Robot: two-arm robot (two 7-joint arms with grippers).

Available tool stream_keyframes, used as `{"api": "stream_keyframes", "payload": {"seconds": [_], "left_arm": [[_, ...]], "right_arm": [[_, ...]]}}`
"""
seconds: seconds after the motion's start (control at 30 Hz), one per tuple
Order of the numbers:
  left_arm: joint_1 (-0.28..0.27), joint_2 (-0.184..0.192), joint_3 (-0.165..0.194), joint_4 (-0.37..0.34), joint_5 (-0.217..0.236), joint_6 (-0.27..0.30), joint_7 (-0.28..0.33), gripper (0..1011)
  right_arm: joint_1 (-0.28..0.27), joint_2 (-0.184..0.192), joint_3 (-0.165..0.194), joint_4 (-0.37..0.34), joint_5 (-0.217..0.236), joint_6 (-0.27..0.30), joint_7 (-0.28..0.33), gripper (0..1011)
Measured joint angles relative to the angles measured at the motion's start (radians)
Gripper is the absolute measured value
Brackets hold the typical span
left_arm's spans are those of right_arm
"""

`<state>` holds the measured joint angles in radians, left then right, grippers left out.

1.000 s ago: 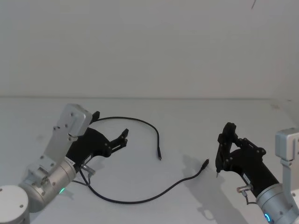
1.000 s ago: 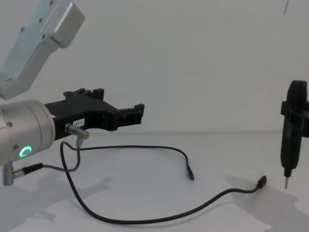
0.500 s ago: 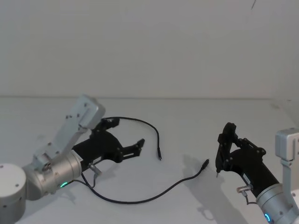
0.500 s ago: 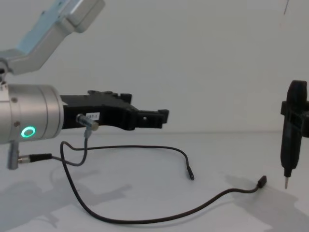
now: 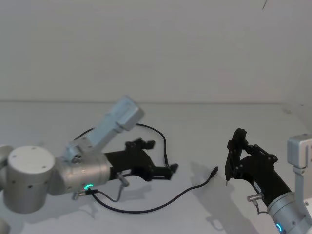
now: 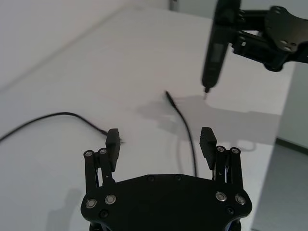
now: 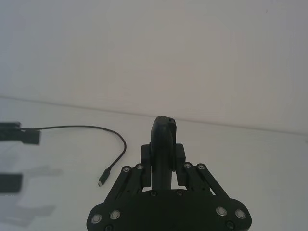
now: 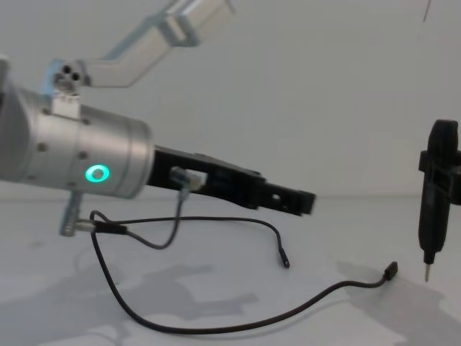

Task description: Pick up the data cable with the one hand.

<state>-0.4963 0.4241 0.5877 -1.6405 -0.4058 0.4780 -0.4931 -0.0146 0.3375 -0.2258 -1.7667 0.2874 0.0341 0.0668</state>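
— Cable (image 5: 191,187)?
— Thin, black, limp on our white surface (image 5: 204,124). One run passes under the gap between our left gripper's (image 6: 160,136) fingers (image 6: 113,139), which are spread wide and clear of it.
— Label (image 8: 196,178)?
— Small, white, unreadable. Our right gripper (image 7: 162,163) clamps a slim black tool (image 8: 436,194).

White table (image 5: 219,122), 1 long thin black data cable (image 5: 200,185) lying on it in an open loop

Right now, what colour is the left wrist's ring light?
Green ring light, clearest in the chest view.
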Motion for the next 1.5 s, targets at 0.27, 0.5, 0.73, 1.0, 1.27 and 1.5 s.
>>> {"api": "stream_keyframes", "payload": {"seconds": [0.27, 0.5, 0.73, 1.0, 1.27, 1.5], "left_arm": [[-0.069, -0.050, 0.065, 0.048, -0.006, 0.121, -0.024, 1001], [-0.100, -0.086, 0.100, 0.083, 0.000, 0.184, -0.006, 1001], [-0.117, -0.119, 0.125, 0.115, 0.019, 0.216, 0.024, 1001], [-0.129, -0.148, 0.150, 0.152, 0.046, 0.226, 0.050, 1001], [-0.134, -0.174, 0.171, 0.184, 0.067, 0.234, 0.066, 1001], [-0.137, -0.186, 0.179, 0.199, 0.077, 0.239, 0.074, 1001]], "right_arm": [[0.000, 0.000, 0.000, 0.000, 0.000, 0.000, 0.000, 279], [0.000, 0.000, 0.000, 0.000, 0.000, 0.000, 0.000, 279], [0.000, 0.000, 0.000, 0.000, 0.000, 0.000, 0.000, 279], [0.000, 0.000, 0.000, 0.000, 0.000, 0.000, 0.000, 279], [0.000, 0.000, 0.000, 0.000, 0.000, 0.000, 0.000, 279], [0.000, 0.000, 0.000, 0.000, 0.000, 0.000, 0.000, 279]]}}
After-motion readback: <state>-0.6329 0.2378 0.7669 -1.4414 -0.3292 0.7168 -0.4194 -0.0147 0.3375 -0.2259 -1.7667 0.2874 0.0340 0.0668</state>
